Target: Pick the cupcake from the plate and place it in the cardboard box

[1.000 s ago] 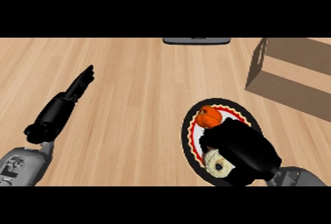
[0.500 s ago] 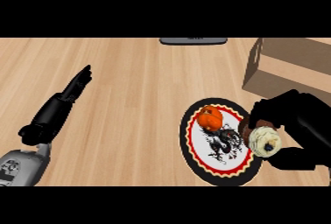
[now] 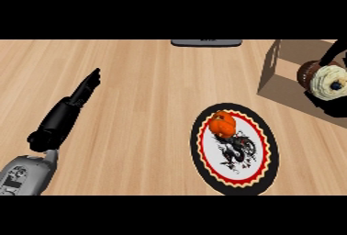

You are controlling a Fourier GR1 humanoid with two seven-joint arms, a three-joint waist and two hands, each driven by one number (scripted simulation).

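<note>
At the frame's upper right, your right robot hand (image 3: pixel 328 103) grips the cupcake (image 3: pixel 330 81), apparently directly over the cardboard box (image 3: pixel 284 78); only lowering remains.

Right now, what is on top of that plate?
On the plate, only an orange lump beside a dark printed figure. The cupcake is off it, in the right hand by the cardboard box. What lies under the lump is covered.

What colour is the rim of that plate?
The plate has a black rim, then a red scalloped ring round white; head view.
</note>
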